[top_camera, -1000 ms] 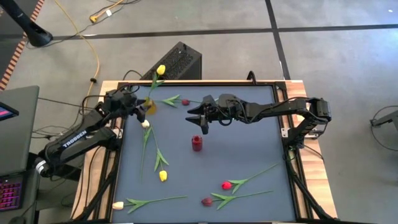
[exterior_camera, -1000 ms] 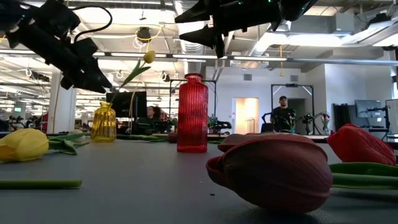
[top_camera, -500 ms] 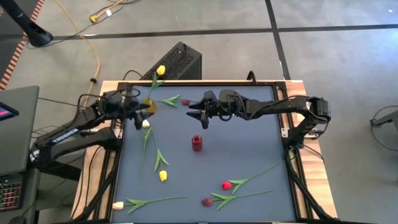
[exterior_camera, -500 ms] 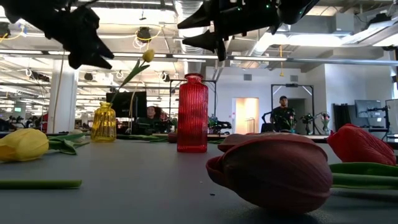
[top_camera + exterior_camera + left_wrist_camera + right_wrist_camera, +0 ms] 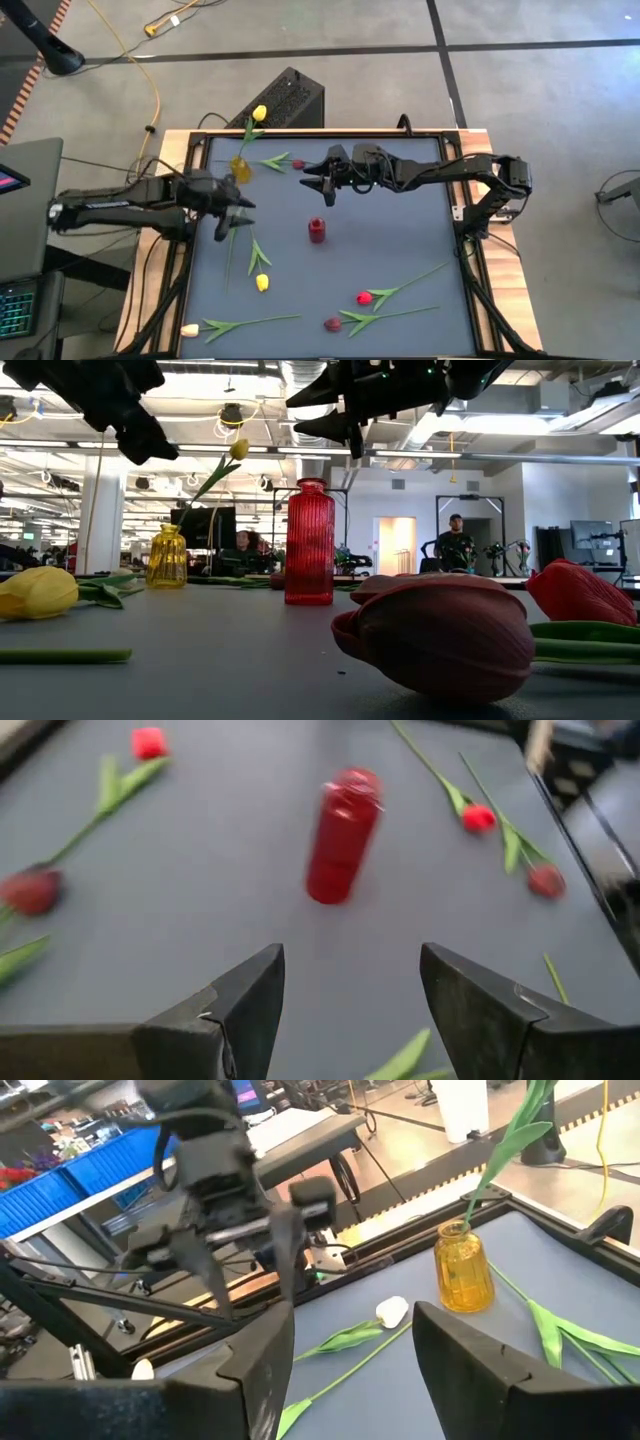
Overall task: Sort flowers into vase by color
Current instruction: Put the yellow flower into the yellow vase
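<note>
The yellow vase (image 5: 240, 168) (image 5: 166, 556) (image 5: 463, 1270) stands near the far left corner of the mat with one yellow tulip (image 5: 259, 112) (image 5: 239, 450) stuck in it. The red vase (image 5: 318, 231) (image 5: 310, 542) (image 5: 343, 835) stands mid-table. My left gripper (image 5: 238, 210) (image 5: 350, 1010) hovers open between the two vases, over a white tulip (image 5: 392, 1312), and points at the red vase. My right gripper (image 5: 315, 186) (image 5: 350, 1370) hovers open beyond the red vase, beside a maroon tulip (image 5: 297, 163). On the mat lie a yellow tulip (image 5: 262, 283), a cream one (image 5: 189, 329), a red one (image 5: 364, 298) and a maroon one (image 5: 333, 324).
The dark mat (image 5: 400, 240) has a raised black frame around it. A black box (image 5: 290, 98) sits on the floor beyond the far edge. In the low view a person (image 5: 455, 540) stands far off in the room. Bare mat lies to the right of the red vase.
My left gripper has swung away from the yellow vase toward the near edge and turned to point at the table's right, staying open. My right gripper has drawn slightly toward the far edge. No flower or vase has moved.
</note>
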